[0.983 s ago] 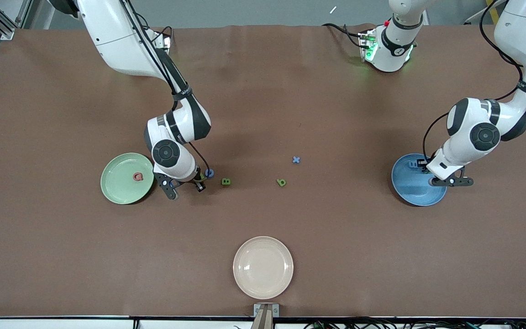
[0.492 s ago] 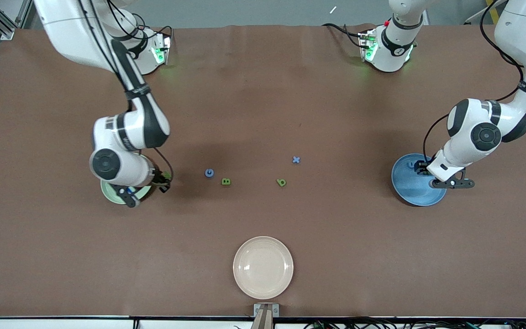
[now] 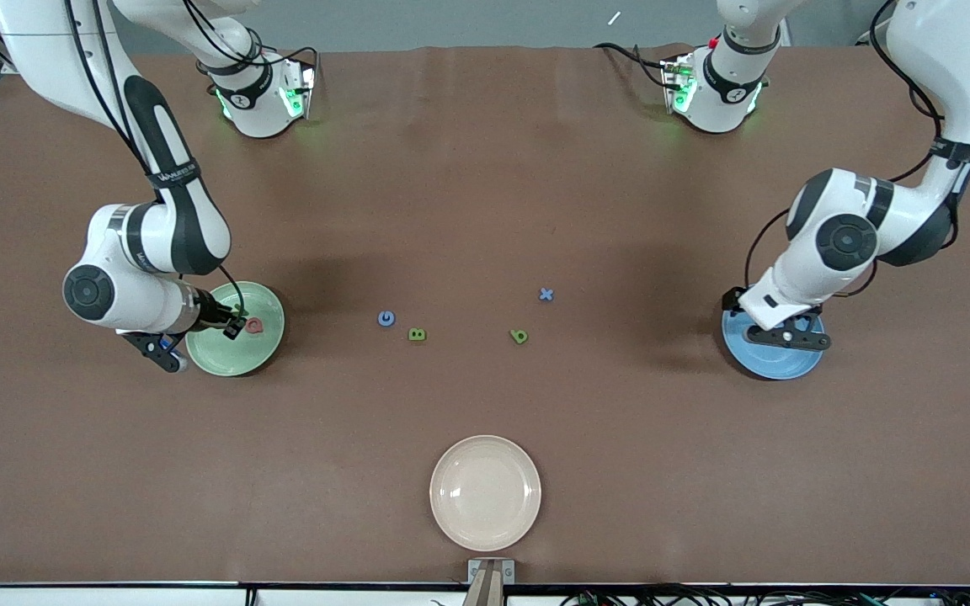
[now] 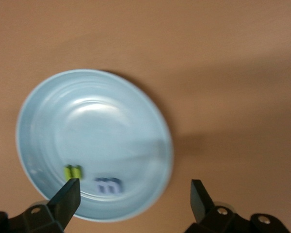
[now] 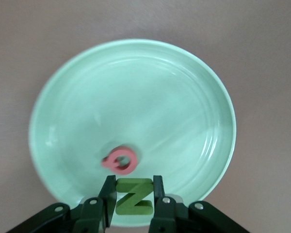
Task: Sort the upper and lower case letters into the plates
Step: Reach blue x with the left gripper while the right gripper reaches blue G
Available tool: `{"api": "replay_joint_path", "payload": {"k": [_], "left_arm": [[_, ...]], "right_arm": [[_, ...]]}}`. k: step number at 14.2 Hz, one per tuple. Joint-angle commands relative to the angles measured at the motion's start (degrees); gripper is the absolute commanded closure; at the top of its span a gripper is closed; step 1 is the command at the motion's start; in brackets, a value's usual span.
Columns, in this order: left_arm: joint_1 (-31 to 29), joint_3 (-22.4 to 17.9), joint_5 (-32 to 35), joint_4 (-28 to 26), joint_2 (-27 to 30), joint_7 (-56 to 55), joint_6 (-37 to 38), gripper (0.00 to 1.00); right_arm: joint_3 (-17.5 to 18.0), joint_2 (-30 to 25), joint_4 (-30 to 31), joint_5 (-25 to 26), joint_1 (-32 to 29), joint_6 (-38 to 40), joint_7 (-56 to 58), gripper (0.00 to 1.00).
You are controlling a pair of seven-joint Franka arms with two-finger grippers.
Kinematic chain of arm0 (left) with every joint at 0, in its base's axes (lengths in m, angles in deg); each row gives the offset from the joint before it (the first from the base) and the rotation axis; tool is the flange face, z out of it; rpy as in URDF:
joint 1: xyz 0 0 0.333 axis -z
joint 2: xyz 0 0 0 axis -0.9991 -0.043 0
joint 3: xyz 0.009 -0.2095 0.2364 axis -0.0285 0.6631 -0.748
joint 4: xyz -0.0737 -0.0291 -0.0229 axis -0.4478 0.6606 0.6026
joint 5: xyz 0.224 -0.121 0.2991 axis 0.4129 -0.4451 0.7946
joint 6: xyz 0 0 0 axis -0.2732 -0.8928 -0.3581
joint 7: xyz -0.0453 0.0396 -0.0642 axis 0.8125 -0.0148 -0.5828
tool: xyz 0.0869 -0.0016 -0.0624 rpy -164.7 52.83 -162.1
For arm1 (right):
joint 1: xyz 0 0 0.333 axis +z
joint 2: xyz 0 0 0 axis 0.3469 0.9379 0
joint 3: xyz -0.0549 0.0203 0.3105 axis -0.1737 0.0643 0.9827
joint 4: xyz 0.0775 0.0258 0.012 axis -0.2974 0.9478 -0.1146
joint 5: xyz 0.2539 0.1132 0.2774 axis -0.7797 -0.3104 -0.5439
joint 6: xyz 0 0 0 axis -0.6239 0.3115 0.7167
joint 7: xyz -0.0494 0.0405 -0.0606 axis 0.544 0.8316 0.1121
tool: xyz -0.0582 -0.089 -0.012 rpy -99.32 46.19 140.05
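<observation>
Clock: 12 toward the arms' bases, centre on mid-table.
Plate at right arm's end [image 3: 237, 358]: at 9, letter Q [image 3: 255, 325] in it.
Letter N [image 5: 134, 196]: pinched in right gripper [image 5: 133, 187], over that plate, just beside Q.
Plate at left arm's end [image 3: 775, 362]: at 3, under left gripper [image 4: 134, 187], holding letter m [image 4: 109, 185] and letter n [image 4: 72, 171].
Third plate [image 3: 485, 492]: at 6.
Letter G [image 3: 386, 318]: mid-table, letter B [image 3: 417, 334] at its 4.
Letter b [image 3: 519, 336]: at 3 of B, letter x [image 3: 546, 295] at its 1.
</observation>
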Motion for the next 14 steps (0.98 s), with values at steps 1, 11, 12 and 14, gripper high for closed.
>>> {"api": "replay_joint_path", "payload": {"k": [1,11,12,14], "left_arm": [[0.28,6.16,0.11,0.88,-0.64,-11.76,1.56,0.00],[14.78,10.32,-3.93,3.18,-8.37,-29.20,-5.17,0.01],[16.18,10.06,-3.24,3.09,-9.34,-30.43,-7.12,0.02],[21.09,6.48,-0.08,3.17,-9.79,-31.14,-7.49,0.02]], "right_arm": [[1.19,-2.74,7.49,0.91,-0.30,-6.25,0.49,0.99],[1.10,-2.30,9.08,0.91,-0.39,-6.71,0.58,0.83],[1.01,-2.30,8.91,1.00,-0.47,-6.44,0.75,0.50],[1.01,-2.56,8.56,1.00,-1.35,-6.09,1.10,0.00]]}}
